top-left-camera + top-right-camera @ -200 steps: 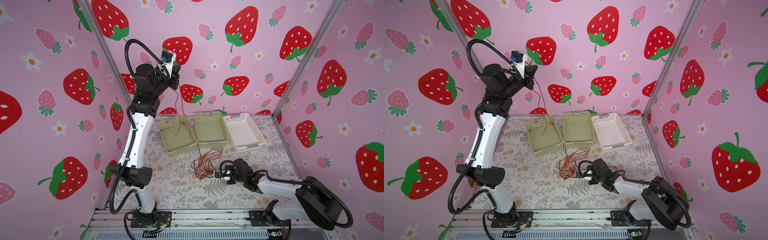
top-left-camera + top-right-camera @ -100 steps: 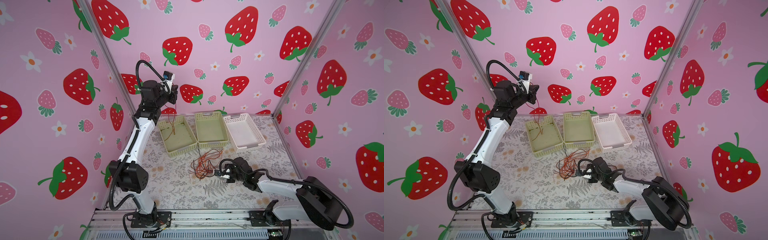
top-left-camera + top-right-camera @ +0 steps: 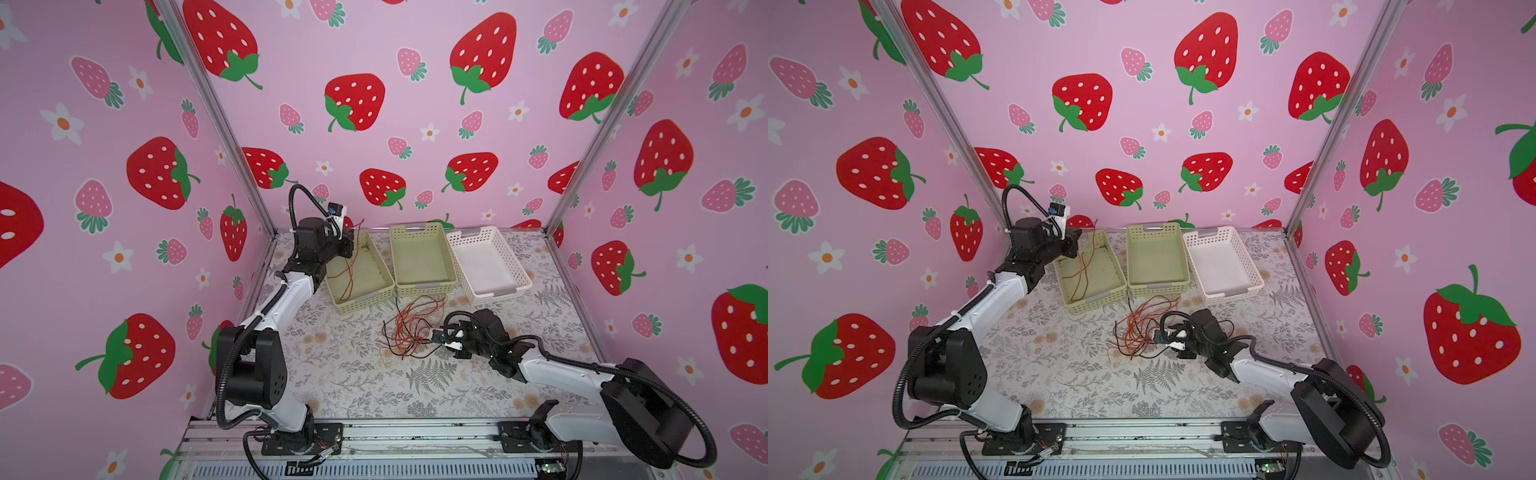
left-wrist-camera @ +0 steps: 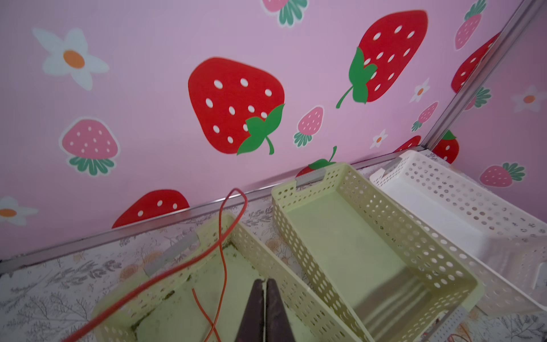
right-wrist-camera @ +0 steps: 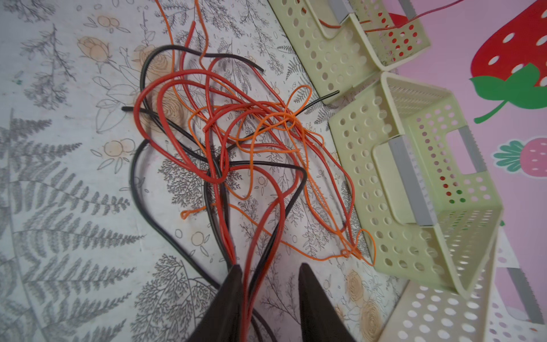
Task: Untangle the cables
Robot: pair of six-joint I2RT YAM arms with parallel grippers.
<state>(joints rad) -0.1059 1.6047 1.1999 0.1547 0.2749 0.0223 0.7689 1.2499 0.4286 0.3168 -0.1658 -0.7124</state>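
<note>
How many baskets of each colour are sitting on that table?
Green baskets: 2
White basket: 1
Total: 3

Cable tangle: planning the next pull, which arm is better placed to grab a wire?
Right, probably: the right gripper is open at the cable tangle; the left gripper is shut over a green basket.

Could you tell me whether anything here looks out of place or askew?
The leftmost green basket sits skewed against the neighbouring green basket and white basket, a red cable arching above its far end; the remaining cables lie tangled on the table.
</note>
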